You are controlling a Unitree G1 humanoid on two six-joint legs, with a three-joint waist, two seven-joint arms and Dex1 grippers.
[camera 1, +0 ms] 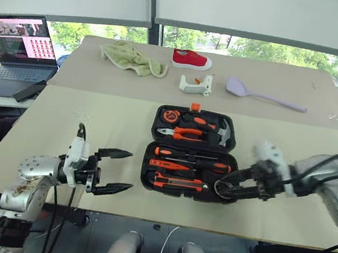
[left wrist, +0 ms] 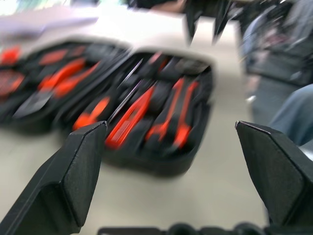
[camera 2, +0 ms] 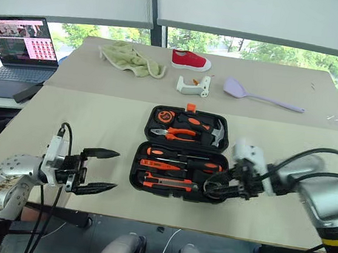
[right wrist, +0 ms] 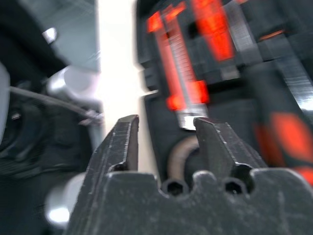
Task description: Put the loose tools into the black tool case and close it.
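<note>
One black tool case (camera 1: pixel 190 153) lies open on the table (camera 1: pixel 84 123), two black-and-orange screwdrivers (camera 1: pixel 192 160), one utility knife (camera 1: pixel 178 181) and a grey tape roll (right wrist: pixel 178 155) in its near half. Left gripper (camera 1: pixel 114 171) gapes beside the case; right gripper (camera 1: pixel 228 188), jaws parted and empty, is at the case's tape-roll corner. Beyond the case: one bracket (camera 1: pixel 196 84), one spatula (camera 1: pixel 264 94), one red shoe (camera 1: pixel 191 59), one cloth (camera 1: pixel 133 58)

A beige table (camera 1: pixel 95 130) bears the open black tool case (camera 1: pixel 190 153), green cloth (camera 1: pixel 134 58), red shoe (camera 1: pixel 192 59), white bracket (camera 1: pixel 196 84) and lilac spatula (camera 1: pixel 264 94).
</note>
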